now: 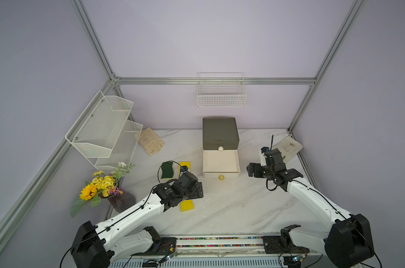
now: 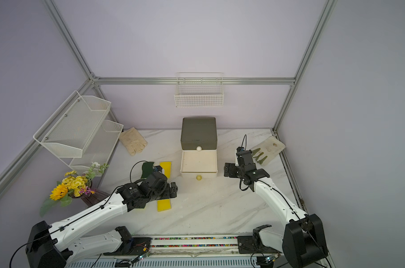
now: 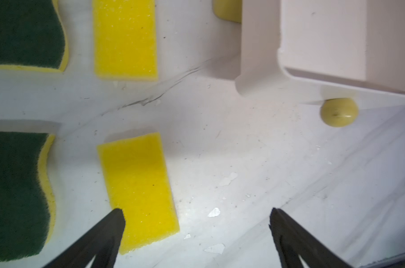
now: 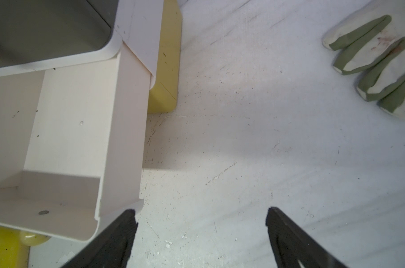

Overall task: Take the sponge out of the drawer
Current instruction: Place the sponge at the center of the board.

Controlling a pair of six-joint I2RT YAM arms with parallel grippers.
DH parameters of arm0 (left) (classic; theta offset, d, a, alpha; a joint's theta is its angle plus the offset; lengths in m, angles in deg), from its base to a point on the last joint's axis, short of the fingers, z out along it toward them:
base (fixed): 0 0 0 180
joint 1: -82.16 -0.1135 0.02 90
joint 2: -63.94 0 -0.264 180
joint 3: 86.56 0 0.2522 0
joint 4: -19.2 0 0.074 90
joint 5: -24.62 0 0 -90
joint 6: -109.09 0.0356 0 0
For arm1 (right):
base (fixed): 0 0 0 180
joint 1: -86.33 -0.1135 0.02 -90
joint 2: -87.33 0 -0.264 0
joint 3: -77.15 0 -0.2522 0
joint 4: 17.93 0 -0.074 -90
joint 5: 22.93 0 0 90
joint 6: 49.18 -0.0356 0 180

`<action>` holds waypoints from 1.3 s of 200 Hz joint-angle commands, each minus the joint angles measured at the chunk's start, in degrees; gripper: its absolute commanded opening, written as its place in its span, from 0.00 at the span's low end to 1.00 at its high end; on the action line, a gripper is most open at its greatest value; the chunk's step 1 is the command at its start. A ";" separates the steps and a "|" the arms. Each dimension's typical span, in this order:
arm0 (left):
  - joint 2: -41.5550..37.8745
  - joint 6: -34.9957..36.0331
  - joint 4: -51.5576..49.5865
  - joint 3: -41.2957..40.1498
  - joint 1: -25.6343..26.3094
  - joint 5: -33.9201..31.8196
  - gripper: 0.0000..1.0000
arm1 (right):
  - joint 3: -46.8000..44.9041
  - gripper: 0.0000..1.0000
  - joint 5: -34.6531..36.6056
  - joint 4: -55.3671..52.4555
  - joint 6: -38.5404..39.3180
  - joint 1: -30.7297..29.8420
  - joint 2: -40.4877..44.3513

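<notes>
A yellow sponge [image 3: 138, 190] [image 1: 187, 205] lies flat on the marble table, outside the drawer. My left gripper [image 3: 196, 215] [image 1: 198, 190] hovers over it, open and holding nothing, with one fingertip [image 3: 118, 220] over the sponge's corner. The cream drawer [image 1: 221, 171] [image 2: 198, 172] [image 4: 118, 130] is pulled out of the olive-topped cabinet [image 1: 220, 132] and shows only its bare floor. A round knob [image 3: 339, 112] is on the drawer's front. My right gripper [image 4: 201, 218] [image 1: 252, 169] is open and empty, just right of the drawer's front corner.
Left of the drawer lie another yellow sponge [image 1: 185, 165] and a green-topped sponge [image 1: 167, 170]; a second green-topped one [image 3: 13, 192] shows by the left wrist. A flower vase [image 1: 121, 199], mesh rack [image 1: 104, 132], cream glove [image 1: 151, 142], green-fingered glove [image 4: 370, 58] and wall basket [image 1: 221, 95] stand around.
</notes>
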 commanded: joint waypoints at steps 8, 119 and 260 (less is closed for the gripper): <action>2.96 0.99 2.50 -0.07 1.23 4.35 1.00 | -0.26 0.92 0.60 0.94 0.07 0.32 0.76; 17.35 -0.49 14.66 -0.71 7.90 10.02 1.00 | -0.30 0.92 0.56 0.81 -0.06 0.24 0.50; 12.22 -2.41 8.44 -6.21 7.95 3.21 1.00 | -0.45 0.92 0.03 0.89 -0.36 0.27 -0.03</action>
